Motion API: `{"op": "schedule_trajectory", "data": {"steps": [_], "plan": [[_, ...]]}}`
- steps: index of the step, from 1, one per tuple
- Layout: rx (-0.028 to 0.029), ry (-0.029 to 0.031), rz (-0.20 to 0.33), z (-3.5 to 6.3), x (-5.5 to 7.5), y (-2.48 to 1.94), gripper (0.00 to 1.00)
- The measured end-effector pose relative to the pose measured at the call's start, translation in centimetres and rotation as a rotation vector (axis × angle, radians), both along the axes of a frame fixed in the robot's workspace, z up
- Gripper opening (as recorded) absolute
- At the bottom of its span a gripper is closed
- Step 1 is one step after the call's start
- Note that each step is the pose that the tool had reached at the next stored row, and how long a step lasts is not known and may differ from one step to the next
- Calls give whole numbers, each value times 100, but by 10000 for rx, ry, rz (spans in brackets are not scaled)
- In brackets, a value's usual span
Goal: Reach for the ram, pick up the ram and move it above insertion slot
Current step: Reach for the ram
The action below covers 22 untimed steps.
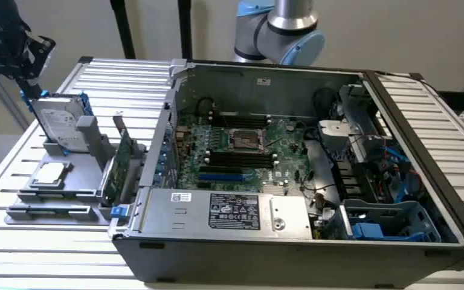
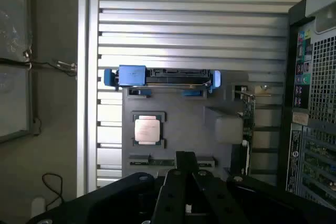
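The ram (image 1: pixel 49 211) is a thin green stick lying flat in the front groove of a grey fixture (image 1: pixel 22 197) on the exterior view's left. In the wrist view the ram (image 2: pixel 156 162) shows as a green strip partly covered by my gripper (image 2: pixel 185 157). My gripper (image 1: pixel 10 45) hangs high above the fixture's far end, apart from the ram and holding nothing. The insertion slots (image 1: pixel 232 158) are several parallel black sockets on the motherboard inside the open case.
The fixture also carries an upright hard drive (image 1: pixel 58 124) in a blue caddy (image 2: pixel 131 75), a CPU (image 2: pixel 147 129) and a tall green expansion card (image 1: pixel 123 166). The case wall (image 1: pixel 164 139) stands between fixture and motherboard. A short blue slot (image 1: pixel 220 177) lies beside the black ones.
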<state>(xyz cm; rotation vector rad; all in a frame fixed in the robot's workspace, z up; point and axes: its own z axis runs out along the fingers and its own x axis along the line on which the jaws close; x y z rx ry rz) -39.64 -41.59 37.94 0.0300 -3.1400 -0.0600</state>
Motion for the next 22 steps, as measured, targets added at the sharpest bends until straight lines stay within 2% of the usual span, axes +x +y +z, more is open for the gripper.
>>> {"op": "schedule_trajectory", "data": {"steps": [15, 17, 22], "plan": [[-1, 1, 0, 0, 0, -6, 11], [1, 0, -1, -2, -1, -62, 11], [1, 0, 0, -11, 0, -283, 11]]}}
